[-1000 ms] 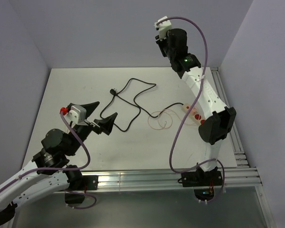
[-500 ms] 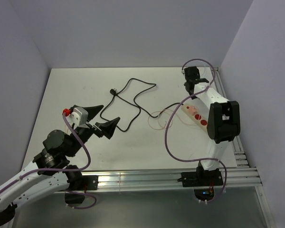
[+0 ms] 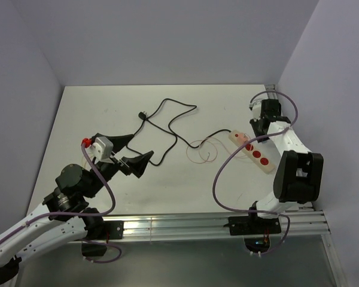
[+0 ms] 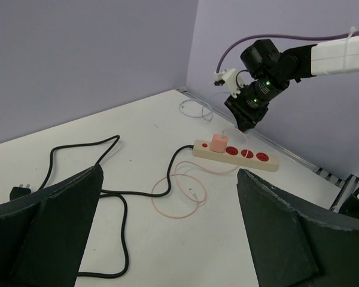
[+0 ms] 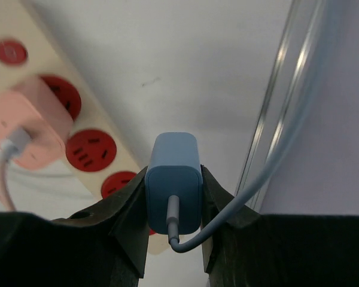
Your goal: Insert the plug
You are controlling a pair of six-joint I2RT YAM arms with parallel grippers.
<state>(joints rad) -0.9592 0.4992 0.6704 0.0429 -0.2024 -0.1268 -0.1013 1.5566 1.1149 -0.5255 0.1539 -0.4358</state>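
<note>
The power strip [image 3: 255, 153] is cream, set with round red sockets [image 5: 90, 149] that carry darker slot marks. A pale pink plug [image 4: 218, 143] sits in the strip, and a thin pink wire [image 3: 202, 152] coils just beside the strip. Beyond that wire lies a black cord [image 3: 167, 128]. Near the strip, a blue plug [image 5: 173, 179] with a paler blue cable [image 5: 239, 206] sits between the black fingers [image 5: 128, 230] of the right gripper [image 5: 173, 173]. The table [image 3: 90, 113] under the strip is white and the walls [image 3: 167, 42] are lilac. The right arm [image 3: 287, 140] is white with black joints and a purple hose [image 3: 218, 179].
</note>
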